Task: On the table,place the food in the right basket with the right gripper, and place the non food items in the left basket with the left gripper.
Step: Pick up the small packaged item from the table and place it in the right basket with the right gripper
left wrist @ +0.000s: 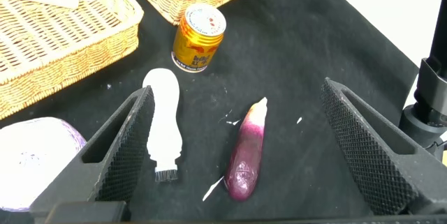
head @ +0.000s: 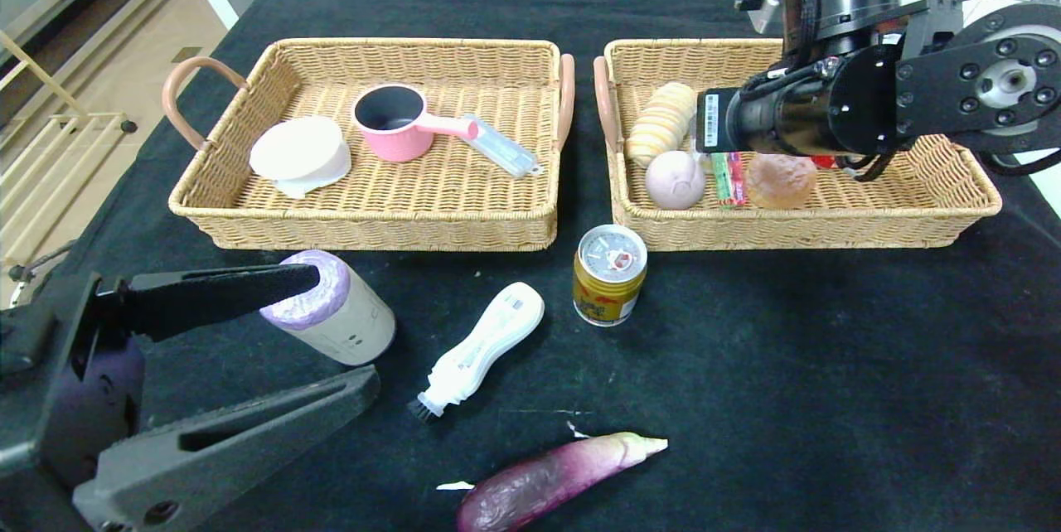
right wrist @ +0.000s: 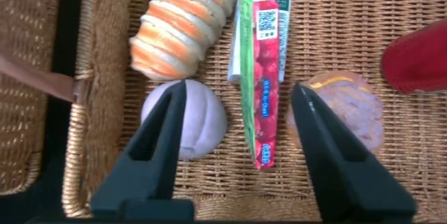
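My right gripper [right wrist: 239,90] hangs open over the right basket [head: 812,225]. The slim green and red stick pack [right wrist: 258,91] lies flat on the wicker between its fingers, touching neither. Beside it are the pale pinkish potato [right wrist: 199,123] and the red can [right wrist: 415,56]. On the table [head: 829,366] stand the gold can [head: 609,273], the white brush [head: 481,350], the purple eggplant [head: 555,478] and the beige roll with a purple top [head: 340,312]. My left gripper [head: 346,326] is wide open at the near left, holding nothing. It hovers above the brush and eggplant [left wrist: 246,154].
The left basket [head: 373,225] holds a pink saucepan [head: 398,122], a white round item [head: 300,152] and a clear flat piece [head: 501,147]. A striped bread [head: 663,122] and a brownish lump [head: 779,180] also lie in the right basket. My right arm [head: 829,101] overhangs that basket.
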You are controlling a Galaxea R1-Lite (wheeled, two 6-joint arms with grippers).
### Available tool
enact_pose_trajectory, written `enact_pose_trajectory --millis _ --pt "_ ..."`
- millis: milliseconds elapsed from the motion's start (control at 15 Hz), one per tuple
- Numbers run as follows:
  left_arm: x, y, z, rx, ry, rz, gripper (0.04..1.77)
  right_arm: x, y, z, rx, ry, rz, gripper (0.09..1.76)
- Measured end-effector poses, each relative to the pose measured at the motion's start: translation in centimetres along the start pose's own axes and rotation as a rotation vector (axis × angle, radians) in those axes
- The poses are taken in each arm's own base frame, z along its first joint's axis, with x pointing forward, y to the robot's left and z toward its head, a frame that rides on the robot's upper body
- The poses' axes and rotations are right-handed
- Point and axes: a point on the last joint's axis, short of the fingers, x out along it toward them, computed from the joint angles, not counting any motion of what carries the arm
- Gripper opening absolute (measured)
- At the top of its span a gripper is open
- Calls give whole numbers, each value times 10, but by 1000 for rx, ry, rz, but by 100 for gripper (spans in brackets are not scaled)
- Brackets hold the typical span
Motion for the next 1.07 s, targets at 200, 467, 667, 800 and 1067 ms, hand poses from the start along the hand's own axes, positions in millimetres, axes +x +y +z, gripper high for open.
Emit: enact_pose_trajectory --millis 200,467,667,800,1067 --pt "1 0 -1 -2 5 0 172 -2 4 -1 -3 3 11 132" --pt "2 1 -2 -4 11 0 172 -11 9 1 -6 -1 37 147" --pt "2 1 -2 -4 10 0 172 -21 14 0 -16 11 58 155" --pt "2 1 -2 -5 11 1 172 -31 17 1 -17 20 77 158" --pt "2 1 -2 -5 14 0 172 -59 31 -2 5 69 139 163"
